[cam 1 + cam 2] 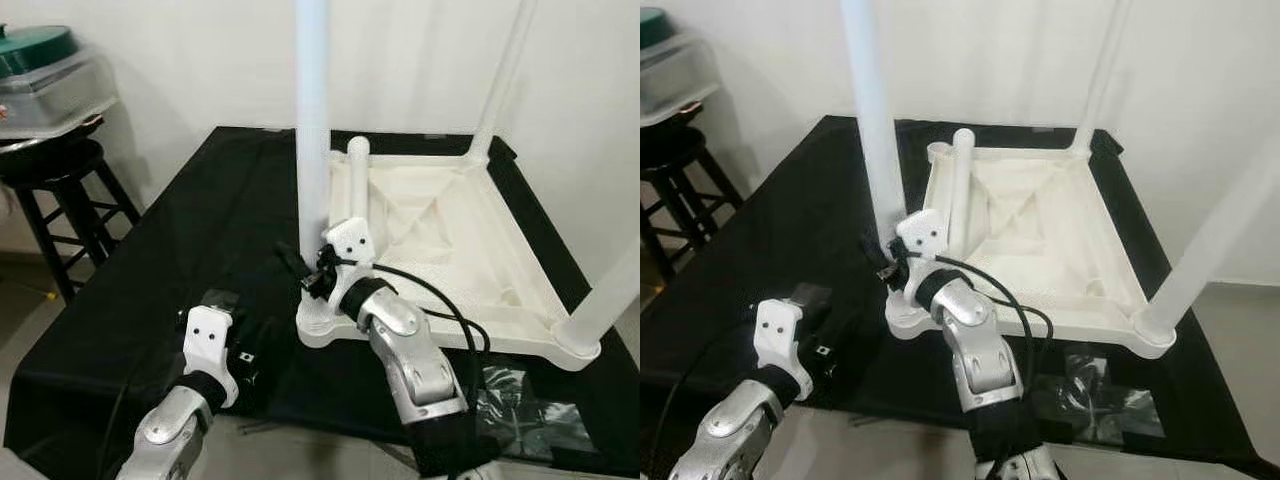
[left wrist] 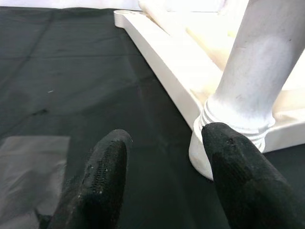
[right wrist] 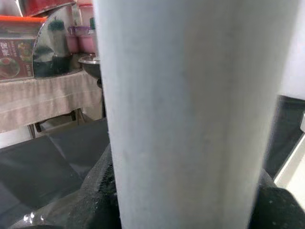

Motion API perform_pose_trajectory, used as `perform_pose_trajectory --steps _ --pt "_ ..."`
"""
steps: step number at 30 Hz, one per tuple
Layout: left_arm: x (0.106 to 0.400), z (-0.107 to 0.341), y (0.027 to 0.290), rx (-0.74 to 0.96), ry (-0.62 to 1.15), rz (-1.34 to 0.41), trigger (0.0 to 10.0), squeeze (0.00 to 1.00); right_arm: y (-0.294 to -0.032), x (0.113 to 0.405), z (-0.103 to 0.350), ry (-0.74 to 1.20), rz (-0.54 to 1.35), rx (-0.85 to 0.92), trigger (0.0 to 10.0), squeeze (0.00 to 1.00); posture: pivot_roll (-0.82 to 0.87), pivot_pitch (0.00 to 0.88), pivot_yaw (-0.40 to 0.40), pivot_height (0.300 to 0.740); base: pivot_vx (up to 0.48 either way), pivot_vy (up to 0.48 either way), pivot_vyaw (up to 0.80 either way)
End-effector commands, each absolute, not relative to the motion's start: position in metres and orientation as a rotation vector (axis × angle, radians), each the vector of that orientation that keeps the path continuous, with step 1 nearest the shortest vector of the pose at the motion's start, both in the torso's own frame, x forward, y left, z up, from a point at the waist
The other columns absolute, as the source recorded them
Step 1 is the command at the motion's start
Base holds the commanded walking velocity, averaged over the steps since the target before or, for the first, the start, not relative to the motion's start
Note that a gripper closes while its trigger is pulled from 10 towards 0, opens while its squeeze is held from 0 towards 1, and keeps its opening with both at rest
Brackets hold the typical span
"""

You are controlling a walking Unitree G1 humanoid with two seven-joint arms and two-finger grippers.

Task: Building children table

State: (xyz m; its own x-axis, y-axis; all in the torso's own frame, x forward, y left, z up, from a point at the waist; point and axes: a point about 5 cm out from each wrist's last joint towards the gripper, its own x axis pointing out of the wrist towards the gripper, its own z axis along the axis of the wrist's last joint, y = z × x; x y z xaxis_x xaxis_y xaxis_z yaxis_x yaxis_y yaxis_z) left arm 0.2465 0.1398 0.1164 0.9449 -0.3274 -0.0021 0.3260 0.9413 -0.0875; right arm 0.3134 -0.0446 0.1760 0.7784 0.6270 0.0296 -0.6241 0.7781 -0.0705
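the white children's table top [image 1: 440, 235] lies upside down on a black cloth [image 1: 180, 250], three legs standing in its corners and a loose leg [image 1: 354, 190] lying inside it. the right gripper [image 1: 312, 272] is clamped around the near-left leg [image 1: 313, 110], just above its socket. the left gripper [image 2: 162, 157] hovers beside that corner, fingers [image 2: 102, 176] spread, holding nothing. lettering on a red sign [image 3: 14, 50] is too blurred to read.

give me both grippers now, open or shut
Left gripper: open, holding nothing, beside the table corner.
Right gripper: shut on the near leg.
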Motion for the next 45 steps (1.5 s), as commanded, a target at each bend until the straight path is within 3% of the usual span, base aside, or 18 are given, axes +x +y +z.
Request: perform_pose_trajectory --steps 1,3,5,9,10,13,14,18,23,24,26,27,36,45 --pt "0.247 0.117 0.141 -0.085 0.015 -0.326 10.0 0.0 -0.046 0.312 0.152 0.109 0.697 -0.017 10.0 1.0 0.01 0.086 0.031 0.74 0.0 0.0 0.0" --pt "0.247 0.118 0.141 -0.085 0.017 -0.33 10.0 0.0 -0.044 0.313 0.16 0.091 0.729 0.009 10.0 1.0 0.01 0.086 0.031 0.74 0.0 0.0 0.0" --pt "0.248 0.117 0.139 -0.086 0.018 -0.336 10.0 0.0 -0.042 0.321 0.196 -0.055 0.996 0.022 10.0 1.0 0.01 0.082 0.029 0.74 0.0 0.0 0.0" --pt "0.248 0.117 0.139 -0.087 0.017 -0.336 10.0 0.0 -0.046 0.327 0.21 -0.094 1.134 -0.004 10.0 1.0 0.01 0.079 0.026 0.74 0.0 0.0 0.0" --pt "0.249 0.117 0.139 -0.087 0.016 -0.335 10.0 0.0 -0.049 0.329 0.214 -0.107 1.239 -0.061 10.0 0.61 0.01 0.076 0.025 0.74 0.0 0.0 0.0" --pt "0.249 0.117 0.138 -0.087 0.015 -0.334 10.0 0.0 -0.054 0.331 0.217 -0.109 1.342 -0.127 10.0 0.61 0.02 0.074 0.023 0.74 0.0 0.0 0.0" --pt "0.25 0.117 0.139 -0.083 0.015 -0.333 10.0 0.0 -0.059 0.338 0.217 -0.064 1.446 -0.202 10.0 0.0 0.03 0.064 0.023 0.74 0.0 0.0 0.0" --pt "0.25 0.116 0.14 -0.071 0.018 -0.332 10.0 0.0 -0.063 0.343 0.218 -0.001 1.571 -0.223 10.0 0.0 0.05 0.055 0.023 0.74 0.0 0.0 0.0" --pt "0.246 0.118 0.142 -0.031 0.001 -0.336 10.0 0.0 -0.06 0.354 0.214 0.066 1.587 -0.226 10.0 0.0 0.07 0.047 0.024 0.74 0.0 0.0 0.0" --pt "0.241 0.119 0.142 0.021 -0.005 -0.349 10.0 0.0 -0.058 0.358 0.211 0.095 1.59 -0.227 3.0 0.0 0.07 0.048 0.028 0.74 0.0 0.0 0.0" --pt "0.241 0.119 0.142 0.021 -0.005 -0.349 10.0 0.0 -0.058 0.358 0.211 0.095 1.59 -0.227 3.0 0.0 0.07 0.048 0.028 0.74 0.0 0.0 0.0" --pt "0.235 0.118 0.144 0.054 -0.007 -0.366 10.0 0.0 -0.06 0.359 0.209 0.116 1.612 -0.219 0.0 0.0 0.07 0.048 0.03 0.74 0.0 0.0 0.0" --pt "0.218 0.114 0.14 0.048 -0.013 -0.47 10.0 0.0 -0.077 0.361 0.199 0.158 1.607 -0.202 0.0 0.0 0.06 0.053 0.04 0.74 0.0 0.0 0.0" --pt "0.208 0.119 0.128 -0.008 -0.046 -0.605 10.0 0.0 -0.097 0.351 0.164 0.14 1.436 -0.168 0.0 0.0 0.03 0.078 0.031 0.74 0.0 0.0 0.0"
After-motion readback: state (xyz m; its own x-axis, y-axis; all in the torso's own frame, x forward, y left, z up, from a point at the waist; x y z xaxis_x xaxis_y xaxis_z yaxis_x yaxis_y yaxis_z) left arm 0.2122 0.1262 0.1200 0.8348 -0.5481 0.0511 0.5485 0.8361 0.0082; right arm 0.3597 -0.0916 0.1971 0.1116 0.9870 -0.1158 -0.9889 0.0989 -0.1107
